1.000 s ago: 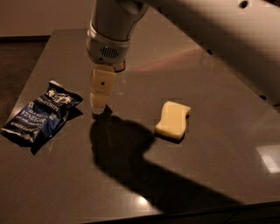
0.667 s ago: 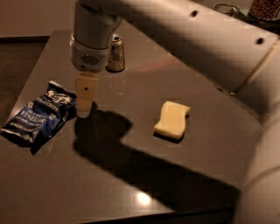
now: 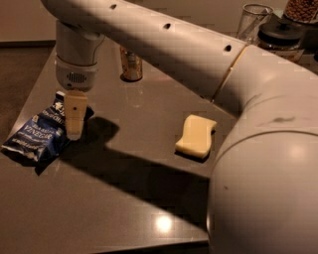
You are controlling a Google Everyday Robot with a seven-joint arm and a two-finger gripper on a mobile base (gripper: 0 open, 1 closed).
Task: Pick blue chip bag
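Arm (image 3: 189, 44) extends from lower right across to upper left, wrist (image 3: 75, 59) turned vertical, gripper (image 3: 75, 130) pointing straight down low over the tabletop's (image 3: 124, 208) left side.

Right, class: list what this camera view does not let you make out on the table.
- Blue chip bag: its right edge is hidden behind the tool, which hangs over that edge. Whether they touch cannot be told.
- Can: its top is hidden by the arm.
- Jar: cut off by the top edge.
- Table: its right side is covered by the arm.
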